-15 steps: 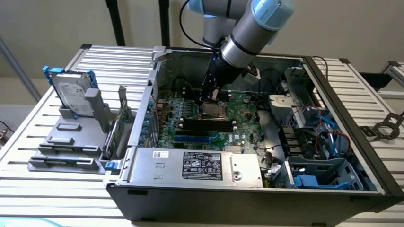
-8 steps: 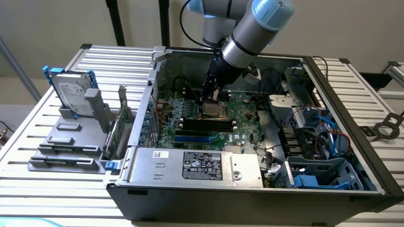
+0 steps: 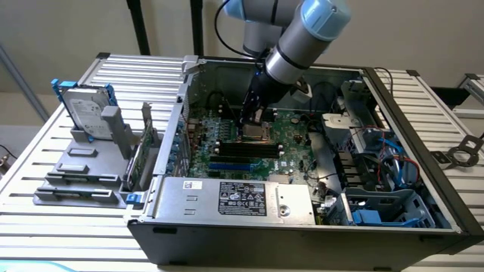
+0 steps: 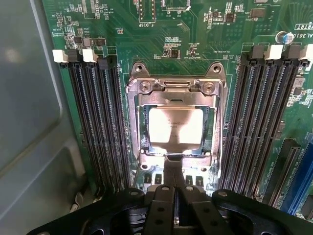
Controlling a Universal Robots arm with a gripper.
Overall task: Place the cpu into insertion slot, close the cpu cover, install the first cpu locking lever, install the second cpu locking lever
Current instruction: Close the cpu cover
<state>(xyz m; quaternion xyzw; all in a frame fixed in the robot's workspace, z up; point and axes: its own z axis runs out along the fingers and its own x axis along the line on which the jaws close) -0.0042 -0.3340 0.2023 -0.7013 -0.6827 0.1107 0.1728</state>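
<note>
Claw point(image 4: 174, 169) pinched shut, empty | tips at cover point(image 4: 176, 99) near edge | chip point(image 4: 175, 126) flat inside cover frame, dead ahead

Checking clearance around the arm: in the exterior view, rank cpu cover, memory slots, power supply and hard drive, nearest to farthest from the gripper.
1. cpu cover, right below the gripper.
2. memory slots, next on the board.
3. power supply, at the case's edge.
4. hard drive, outside the case, the exterior view's left.
</note>
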